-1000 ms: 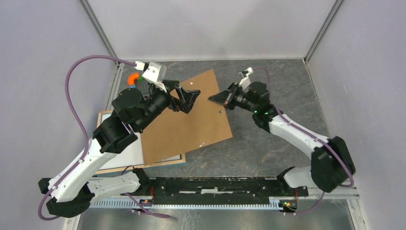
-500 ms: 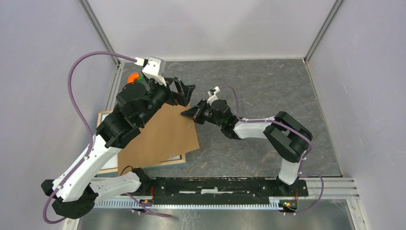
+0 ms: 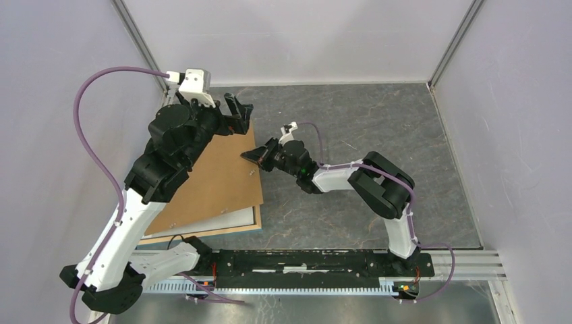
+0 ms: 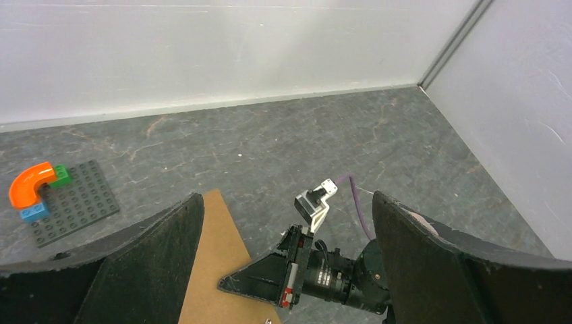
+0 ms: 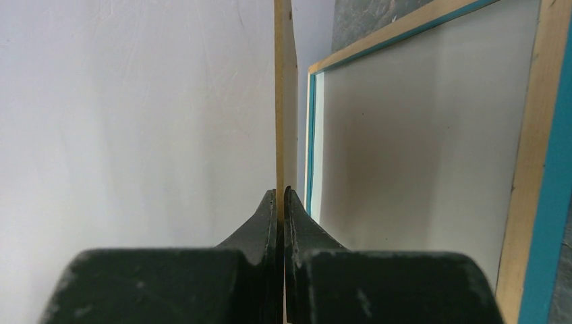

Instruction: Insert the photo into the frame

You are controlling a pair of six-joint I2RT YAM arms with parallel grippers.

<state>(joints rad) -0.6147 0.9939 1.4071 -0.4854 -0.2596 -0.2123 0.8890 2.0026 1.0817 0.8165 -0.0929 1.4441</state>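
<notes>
Board (image 3: 212,179) edge pinched by right fingers (image 5: 262,219), left fingers (image 4: 135,263) splayed

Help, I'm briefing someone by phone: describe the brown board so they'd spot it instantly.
Start on the left half of the grey table. The brown board lies tilted over the frame, its right edge pinched by the right tool. Unlike the pale-rimmed frame, it is plain brown.

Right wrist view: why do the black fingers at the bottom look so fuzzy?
Right wrist view: the right gripper sits close to the lens, so it looks soft; the backing board it pinches and the frame look sharper. Top view: even light, no glare.
</notes>
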